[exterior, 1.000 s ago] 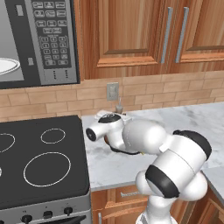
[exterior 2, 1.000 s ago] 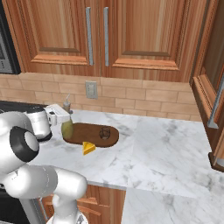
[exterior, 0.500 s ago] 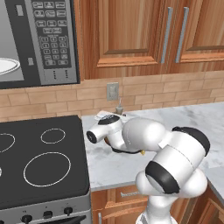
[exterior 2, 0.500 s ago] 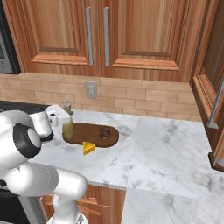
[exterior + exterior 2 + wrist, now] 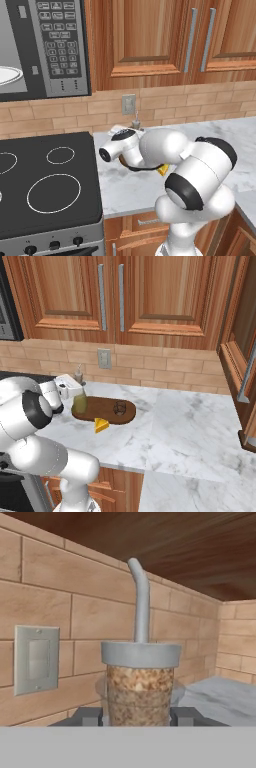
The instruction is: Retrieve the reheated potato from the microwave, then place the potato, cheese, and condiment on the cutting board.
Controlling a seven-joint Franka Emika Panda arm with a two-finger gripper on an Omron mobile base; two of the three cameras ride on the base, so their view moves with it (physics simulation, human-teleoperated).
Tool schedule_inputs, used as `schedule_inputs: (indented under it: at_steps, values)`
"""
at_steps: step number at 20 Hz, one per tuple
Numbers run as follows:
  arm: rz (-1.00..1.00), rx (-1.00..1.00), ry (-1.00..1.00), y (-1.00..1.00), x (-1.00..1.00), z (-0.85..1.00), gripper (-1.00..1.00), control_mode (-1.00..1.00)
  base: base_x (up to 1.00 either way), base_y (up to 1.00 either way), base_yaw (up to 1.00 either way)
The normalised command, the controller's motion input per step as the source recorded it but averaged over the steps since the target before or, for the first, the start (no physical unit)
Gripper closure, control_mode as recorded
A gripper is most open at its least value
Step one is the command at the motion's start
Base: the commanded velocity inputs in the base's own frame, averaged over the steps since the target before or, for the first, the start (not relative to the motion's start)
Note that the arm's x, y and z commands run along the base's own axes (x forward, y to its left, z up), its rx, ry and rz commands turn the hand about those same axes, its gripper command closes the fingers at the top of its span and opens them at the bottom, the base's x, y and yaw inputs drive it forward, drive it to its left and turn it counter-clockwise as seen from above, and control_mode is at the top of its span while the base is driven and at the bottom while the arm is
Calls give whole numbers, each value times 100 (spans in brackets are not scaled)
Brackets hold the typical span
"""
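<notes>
Hand view centre: gripper (image 5: 137,717) clamps the grey-lidded condiment container (image 5: 139,687) — placing step on dark oval wooden cutting board (image 5: 127,413); next, release.

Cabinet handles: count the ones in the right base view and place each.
3. Two upright bar handles stand side by side where the middle cabinet doors meet, above the outlet. A third handle slants on the cabinet at the right edge. More may lie outside the frame.
</notes>
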Motion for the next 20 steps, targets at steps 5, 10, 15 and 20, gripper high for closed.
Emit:
schedule_inputs:
  at_steps: [5, 10, 15, 20]
  values:
    - [-2, 0, 0, 0, 18, -14, 100, -100, 0, 0, 0]
    - [0, 1, 0, 0, 7, -20, 100, -100, 0, 0, 0]
    - [0, 1, -6, 0, -8, -19, 100, -100, 0, 0, 0]
    - [0, 0, -10, 0, -6, -4, 100, -100, 0, 0, 0]
